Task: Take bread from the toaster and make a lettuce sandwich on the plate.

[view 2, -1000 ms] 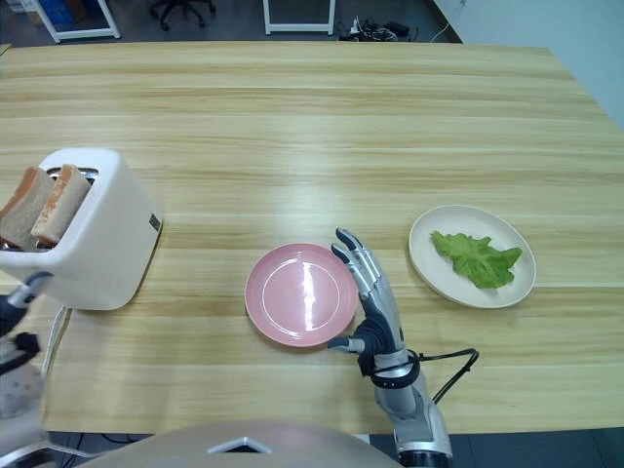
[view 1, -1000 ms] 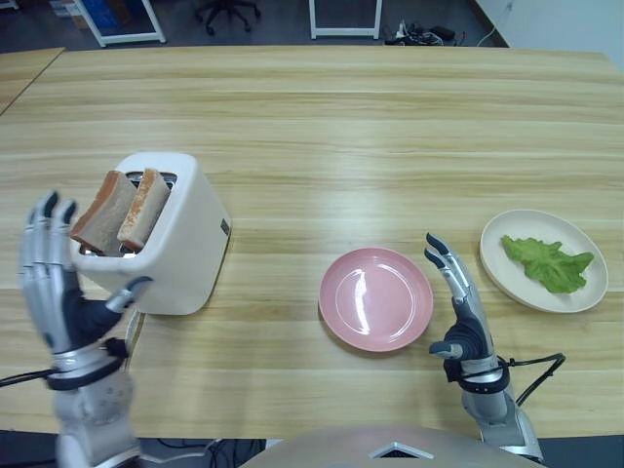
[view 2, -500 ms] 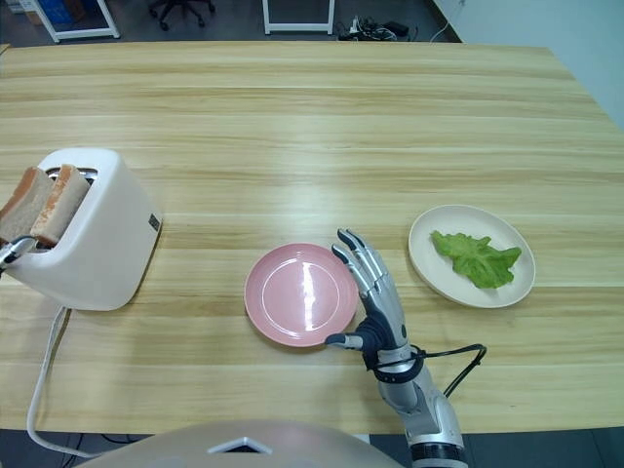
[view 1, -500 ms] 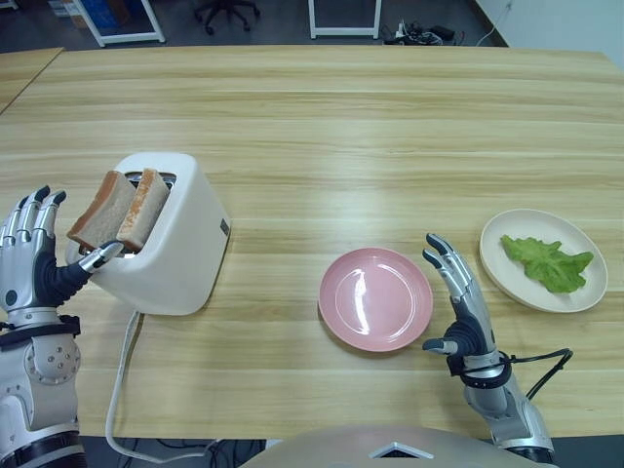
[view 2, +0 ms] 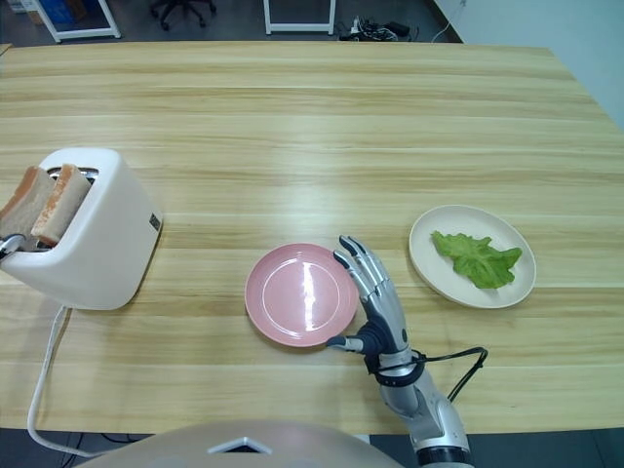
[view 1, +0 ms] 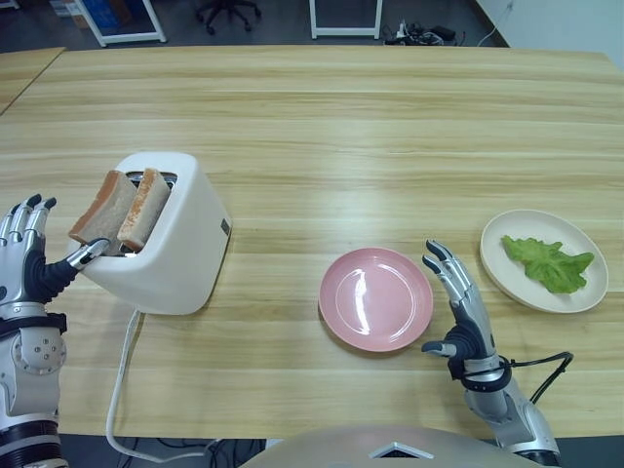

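A white toaster (view 1: 174,239) stands at the left of the table with two bread slices (view 1: 122,209) sticking up from its slots. My left hand (view 1: 29,263) is open just left of the toaster, its thumb tip against the lower edge of the nearer slice. An empty pink plate (view 1: 375,297) lies near the front middle. My right hand (view 1: 458,312) is open, fingers straight, just right of the pink plate's rim and above the table. A lettuce leaf (view 1: 548,260) lies on a cream plate (view 1: 507,278) at the right.
The toaster's white cord (view 1: 122,370) runs from its base toward the table's front edge. The wide far half of the wooden table (view 1: 341,117) is bare. Chair and table legs stand on the floor beyond the far edge.
My left hand has dropped and drawn back to the left, from in front of the toaster to beside it. My right hand has slid slightly nearer the front edge. Toaster, bread and plates are unmoved.
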